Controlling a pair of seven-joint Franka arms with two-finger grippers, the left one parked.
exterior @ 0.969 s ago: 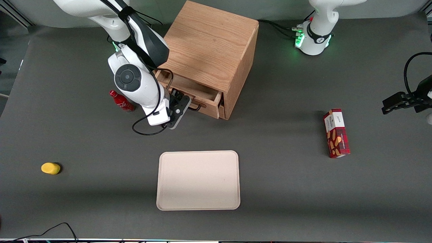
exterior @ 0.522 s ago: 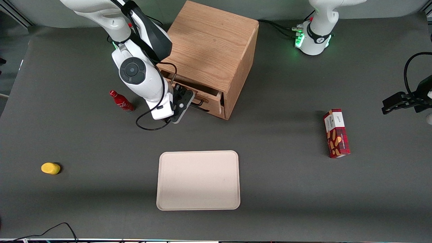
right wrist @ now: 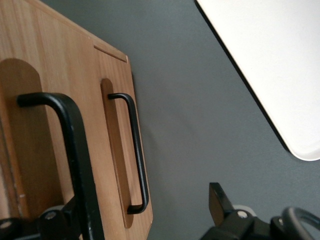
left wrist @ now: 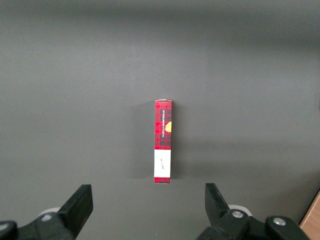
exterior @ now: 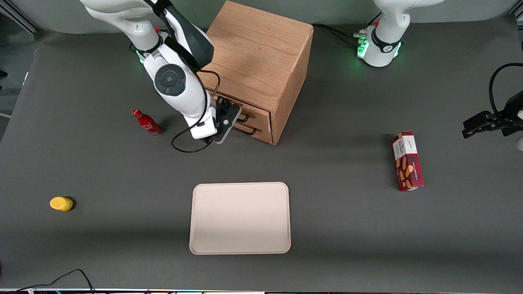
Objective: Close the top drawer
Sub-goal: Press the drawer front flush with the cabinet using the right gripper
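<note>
The top drawer (exterior: 255, 115) sits pushed into the light oak cabinet (exterior: 257, 61), its front about flush, its black wire handle (right wrist: 75, 150) rounded and matte. The gripper (exterior: 227, 118) hangs in front of that handle, fingers spread, gripping nothing. Around lies a flat dark grey table (exterior: 347, 228) with a smooth beige rounded tray (exterior: 240, 218).

Whole table (exterior: 81, 102) seen from high in front, cabinet (right wrist: 55, 100) handles viewed close by right wrist camera, biscuit box (left wrist: 163, 141) shared by left wrist and front views, gripper (exterior: 227, 115) at the drawer fronts
</note>
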